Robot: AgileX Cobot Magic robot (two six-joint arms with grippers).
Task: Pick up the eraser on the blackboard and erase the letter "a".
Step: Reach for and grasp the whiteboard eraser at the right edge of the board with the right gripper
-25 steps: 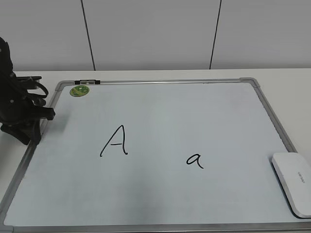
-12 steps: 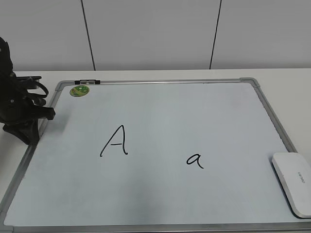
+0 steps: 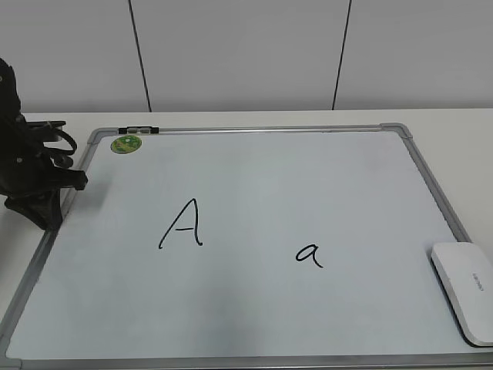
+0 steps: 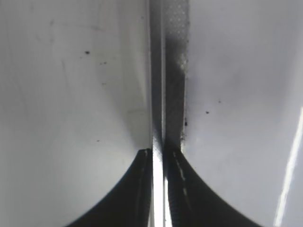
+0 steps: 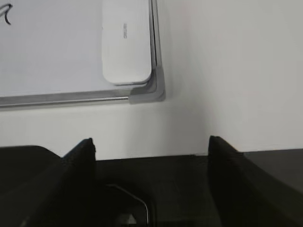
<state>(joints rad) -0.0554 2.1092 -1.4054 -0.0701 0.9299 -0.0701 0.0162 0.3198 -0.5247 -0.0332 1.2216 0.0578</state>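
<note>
The white eraser (image 3: 466,289) lies flat at the near right corner of the blackboard (image 3: 262,129). The small letter "a" (image 3: 309,254) is to the left of the eraser. My left gripper (image 3: 48,216) is shut and sits on the board's left frame; in the left wrist view its jaws (image 4: 158,151) line up along the metal frame strip (image 4: 158,71). My right gripper (image 5: 151,142) is open and empty, over the table, short of the board's grey corner piece (image 5: 151,92). The eraser (image 5: 125,42) lies just beyond that corner. Part of the "a" (image 5: 5,13) shows at the top left.
A capital "A" (image 3: 182,225) is written left of the middle of the board. A round green sticker (image 3: 125,143) is at the far left corner. White table (image 5: 227,71) lies right of the board, and a white wall stands behind it.
</note>
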